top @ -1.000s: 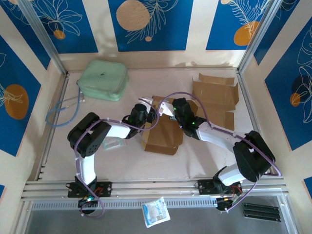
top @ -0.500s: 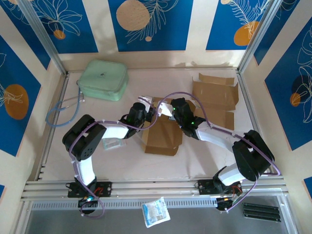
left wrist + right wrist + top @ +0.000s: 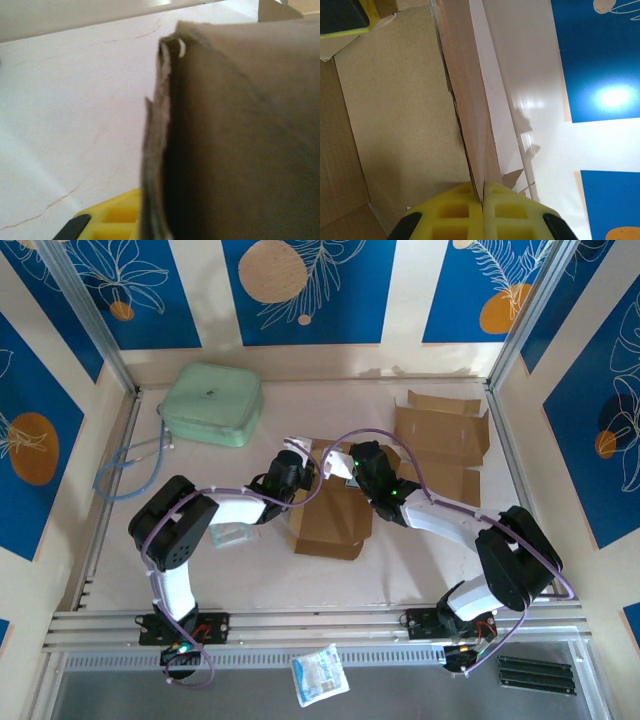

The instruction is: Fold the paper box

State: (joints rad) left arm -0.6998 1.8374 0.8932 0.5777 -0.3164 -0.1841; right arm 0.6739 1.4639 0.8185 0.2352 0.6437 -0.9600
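The brown paper box [image 3: 330, 518] lies half-formed at the table's middle. My left gripper [image 3: 305, 473] is at its back left corner. In the left wrist view a raised box wall [image 3: 240, 140] stands between the jaws; one yellow finger [image 3: 107, 222] presses its outer face and the other is hidden behind the cardboard. My right gripper [image 3: 339, 466] is at the back edge. Its yellow fingers [image 3: 460, 210] are shut on a thin upright flap [image 3: 470, 125] of the box. The left gripper's fingertip [image 3: 342, 17] shows across the box floor.
A second flat cardboard blank [image 3: 440, 440] lies at the back right. A mint green pouch [image 3: 212, 403] and a blue cable [image 3: 125, 475] sit at the back left. A small clear packet [image 3: 232, 535] lies beside the left arm. A white sachet [image 3: 320, 675] lies below the front rail.
The left gripper has closed in on the box wall and its arm has shifted a little left. The right gripper has stayed clamped on the flap.
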